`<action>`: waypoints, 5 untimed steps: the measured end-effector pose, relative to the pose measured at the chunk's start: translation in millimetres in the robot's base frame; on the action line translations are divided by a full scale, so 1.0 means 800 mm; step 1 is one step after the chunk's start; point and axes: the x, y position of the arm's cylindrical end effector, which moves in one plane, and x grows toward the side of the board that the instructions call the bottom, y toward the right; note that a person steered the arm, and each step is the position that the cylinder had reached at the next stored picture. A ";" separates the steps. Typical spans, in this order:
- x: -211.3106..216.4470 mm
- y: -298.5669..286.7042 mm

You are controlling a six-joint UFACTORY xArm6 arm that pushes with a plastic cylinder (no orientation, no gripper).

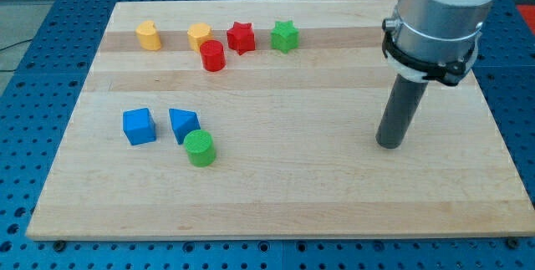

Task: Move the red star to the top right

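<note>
The red star (241, 37) lies near the view's top, a little left of centre, on the wooden board (318, 186). A green star (284, 36) sits just right of it, a small gap between them. A red cylinder (212, 55) stands at its lower left and a yellow block (199, 35) at its left. My tip (389, 144) rests on the board at the view's right, far to the lower right of the red star and touching no block.
A yellow block (148, 35) lies at the top left. A blue cube (139, 126), a blue triangular block (183, 124) and a green cylinder (200, 148) cluster at the lower left. The arm's grey body (439, 15) hangs over the top right corner.
</note>
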 end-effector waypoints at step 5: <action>0.004 -0.008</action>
